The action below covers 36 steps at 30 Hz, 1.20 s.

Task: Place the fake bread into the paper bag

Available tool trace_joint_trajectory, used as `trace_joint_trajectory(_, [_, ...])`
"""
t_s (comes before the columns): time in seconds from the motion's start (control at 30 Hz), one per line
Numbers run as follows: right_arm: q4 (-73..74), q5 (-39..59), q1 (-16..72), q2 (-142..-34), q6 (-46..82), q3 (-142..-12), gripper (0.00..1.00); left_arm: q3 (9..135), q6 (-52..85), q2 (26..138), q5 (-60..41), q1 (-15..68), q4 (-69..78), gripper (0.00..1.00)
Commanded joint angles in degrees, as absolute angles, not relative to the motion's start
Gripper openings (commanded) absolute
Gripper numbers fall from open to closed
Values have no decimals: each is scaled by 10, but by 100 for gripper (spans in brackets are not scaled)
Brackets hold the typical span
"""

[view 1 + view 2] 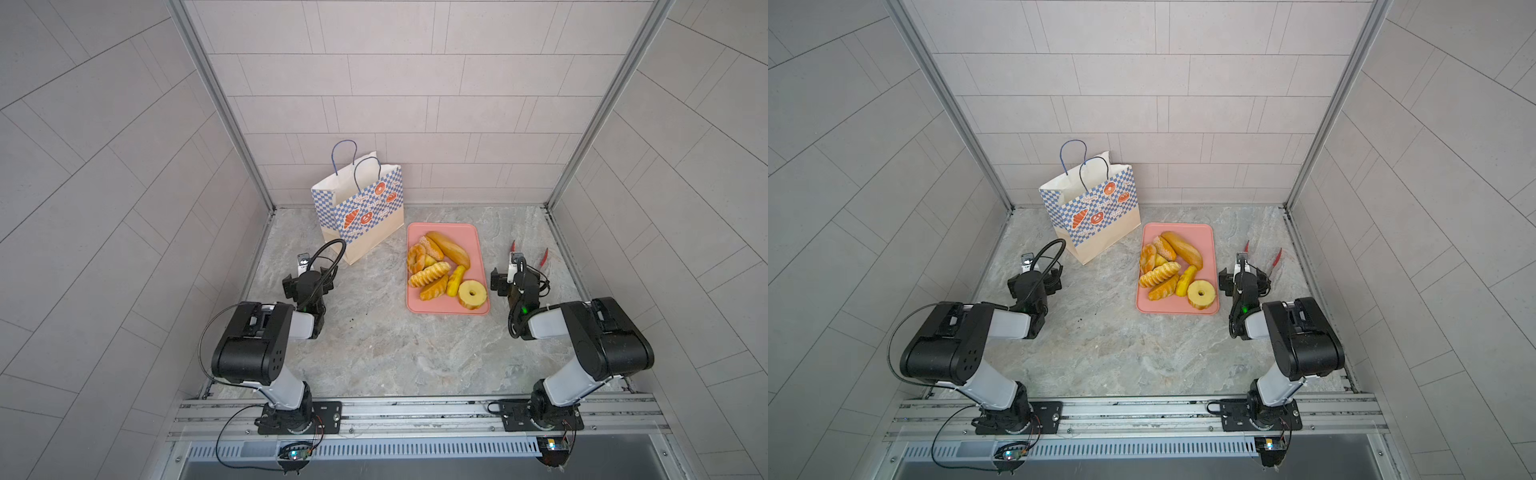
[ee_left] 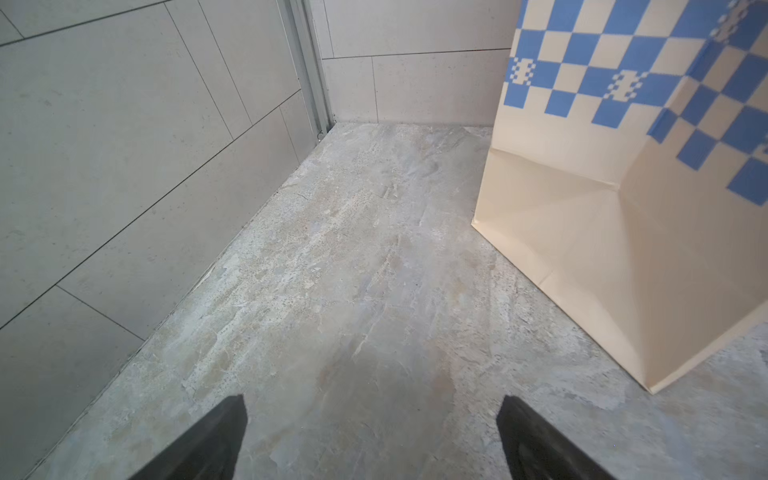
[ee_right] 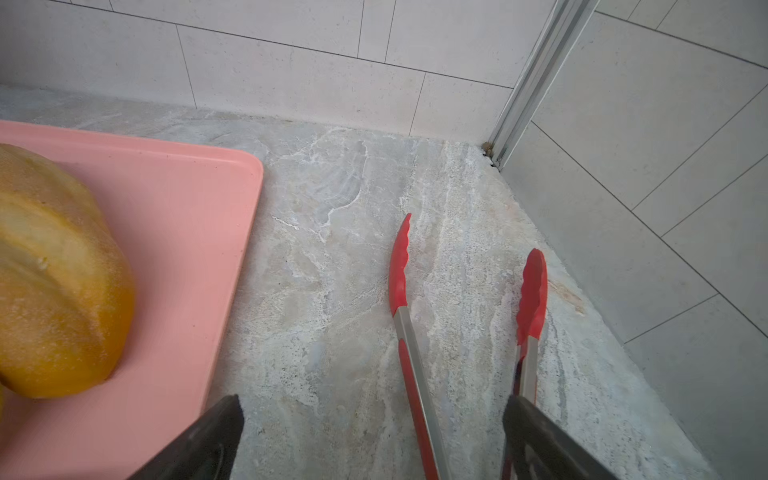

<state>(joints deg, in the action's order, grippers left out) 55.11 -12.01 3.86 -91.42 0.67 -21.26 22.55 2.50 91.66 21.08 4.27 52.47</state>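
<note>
The fake bread (image 1: 436,270) lies as several golden pieces on a pink tray (image 1: 473,245): a long loaf (image 1: 449,248) at the back and a ring doughnut (image 1: 472,294) at the front. In the right wrist view one piece (image 3: 54,270) shows on the tray (image 3: 187,228). The paper bag (image 1: 361,208) stands upright and open at the back left, beside the tray. My left gripper (image 2: 372,405) is open over bare floor, close to the bag's lower corner (image 2: 602,228). My right gripper (image 3: 372,405) is open and empty, right of the tray.
Red tongs (image 3: 399,270) lie on the floor under my right gripper, tips spread toward the back right corner; one arm runs between my fingers. Tiled walls close in the back and both sides. A metal rail (image 1: 415,409) runs along the front.
</note>
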Motion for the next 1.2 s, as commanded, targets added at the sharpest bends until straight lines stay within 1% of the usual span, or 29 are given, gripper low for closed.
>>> trace_joint_trajectory(0.0, [557,-127,40,-905,6,-208,99,221,21,912,214,44,546,100])
trace_joint_trajectory(0.97, [560,-130,40,-904,7,-206,99,218,21,908,214,44,548,100])
trace_joint_trajectory(1.0, [563,-139,40,-900,9,-204,99,221,21,904,218,44,541,100])
trace_joint_trajectory(1.1, [558,-171,40,-860,17,-190,99,252,40,860,253,45,442,100])
trace_joint_trajectory(1.17, [515,-178,40,-815,19,-193,99,257,42,834,268,44,415,100])
